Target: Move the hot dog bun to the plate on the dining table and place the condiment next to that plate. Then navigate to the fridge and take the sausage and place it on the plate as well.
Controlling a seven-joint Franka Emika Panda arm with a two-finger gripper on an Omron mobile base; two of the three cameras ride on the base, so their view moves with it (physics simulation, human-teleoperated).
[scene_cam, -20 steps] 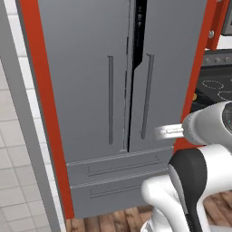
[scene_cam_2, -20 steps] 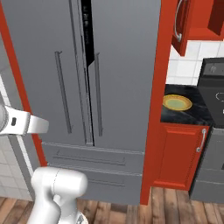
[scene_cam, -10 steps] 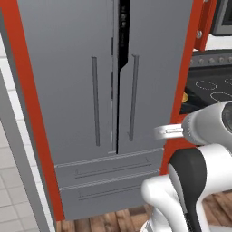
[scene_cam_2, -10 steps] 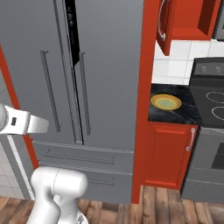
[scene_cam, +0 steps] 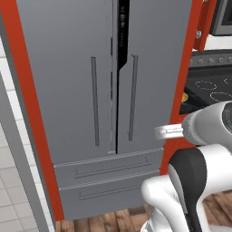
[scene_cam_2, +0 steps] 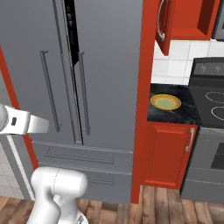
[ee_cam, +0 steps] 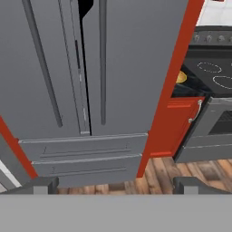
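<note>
Here's the glossy white robot arm (scene_cam: 181, 199), all rounded, bulging casings, with a broad black band wrapping one joint and a short silvery-white cylindrical stub poking from its upper segment.

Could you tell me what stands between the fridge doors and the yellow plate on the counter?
In the right base view, a tall red cabinet panel stands between the fridge and the plate.

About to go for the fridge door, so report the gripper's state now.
Gripper: jaws open wide, holding nothing, facing the fridge.
</note>
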